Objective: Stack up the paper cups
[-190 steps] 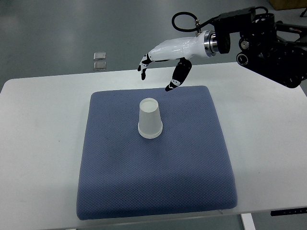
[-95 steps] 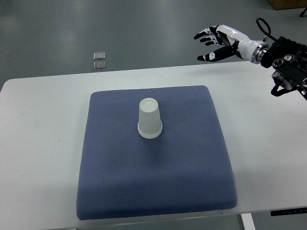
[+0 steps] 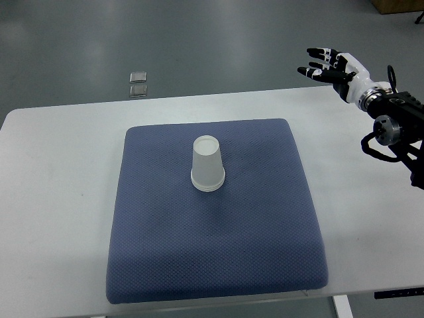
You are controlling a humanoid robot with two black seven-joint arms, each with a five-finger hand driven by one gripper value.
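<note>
A blue mat (image 3: 218,265) covers the middle of the white table (image 3: 53,199). Near the mat's centre stands an upside-down stack of paper cups (image 3: 207,164); layered rims at its base suggest more than one cup is nested there. No loose cup shows anywhere, so the stacking looks finished. Farther off, at the table's far right edge, the right hand (image 3: 331,65) hangs in the air, its fingers (image 3: 311,70) stretched out and holding nothing. Beyond the table, two small square objects (image 3: 138,83) lie on the floor.

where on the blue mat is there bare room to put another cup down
Only the upside-down white paper cup stack occupies the blue padded mat, just behind centre. The whole near half is bare, as are the strips left and right of it. The open right hand hovers beyond the white table's far-right edge.
</note>
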